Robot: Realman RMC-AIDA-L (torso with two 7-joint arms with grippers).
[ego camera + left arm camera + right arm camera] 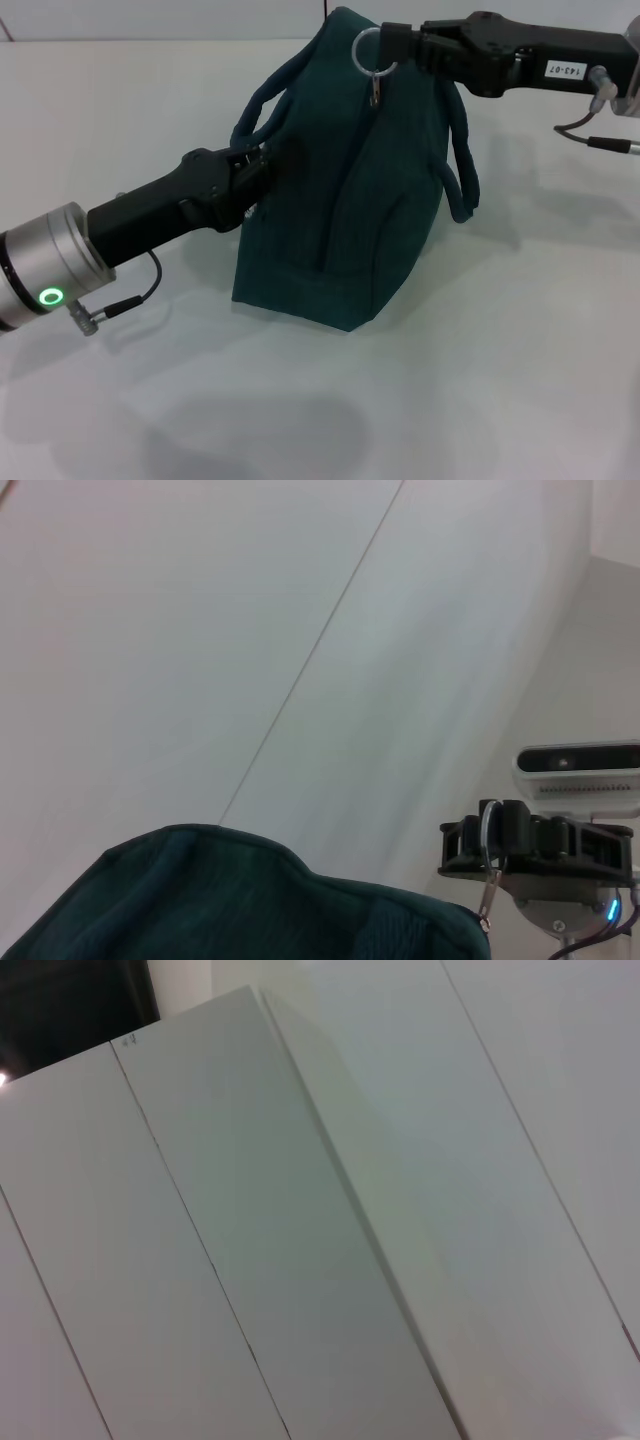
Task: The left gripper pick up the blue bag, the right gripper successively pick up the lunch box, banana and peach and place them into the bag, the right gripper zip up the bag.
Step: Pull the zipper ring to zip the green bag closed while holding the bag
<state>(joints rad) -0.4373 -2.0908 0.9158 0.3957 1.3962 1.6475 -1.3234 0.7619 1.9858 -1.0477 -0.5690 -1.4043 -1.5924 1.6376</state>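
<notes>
Blue-green fabric bag with rope-like handles stands upright on the white table, roughly at the middle of my head view, its zipper line running from the peak of the bag down its front face. My left gripper reaches in from the left and is closing on the bag's left side, just below where the near-side handle hangs; the black fingers press into the cloth there. My right gripper comes in from the right at the top of the bag and is closed on the silver metal ring of the zipper pull, with the small pull tab hanging just below the ring against the fabric. The far-side handle droops down the bag's right flank. From my left wrist camera I see the bag's top edge and, beyond it, my right gripper with the ring held in it. My right wrist camera shows only pale wall panels.
</notes>
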